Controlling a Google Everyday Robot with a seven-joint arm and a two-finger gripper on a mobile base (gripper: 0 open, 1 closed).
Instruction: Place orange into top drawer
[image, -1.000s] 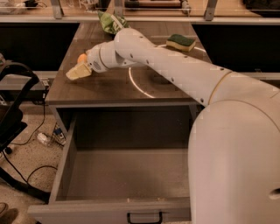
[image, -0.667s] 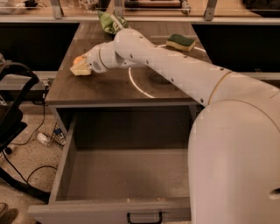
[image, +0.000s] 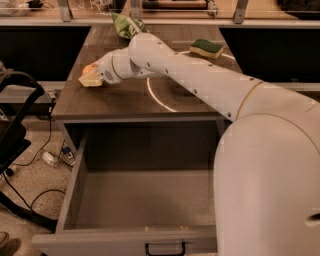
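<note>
The orange (image: 88, 69) lies on the left part of the dark wood table (image: 125, 100), only its top showing behind my gripper (image: 90, 78). The gripper is right at the orange, low over the tabletop, with my white arm reaching in from the right. The top drawer (image: 75, 185) is pulled wide open below the table's front edge. Its grey inside holds nothing, and its front panel with the small black handle (image: 165, 248) is at the bottom of the view.
A green bag (image: 125, 25) lies at the back of the table and a green and yellow sponge (image: 206, 48) at the back right. A black chair (image: 15, 125) and cables (image: 47, 157) are on the floor to the left.
The gripper has closed at the orange, barely moving from its place. The drawer has stayed open.
</note>
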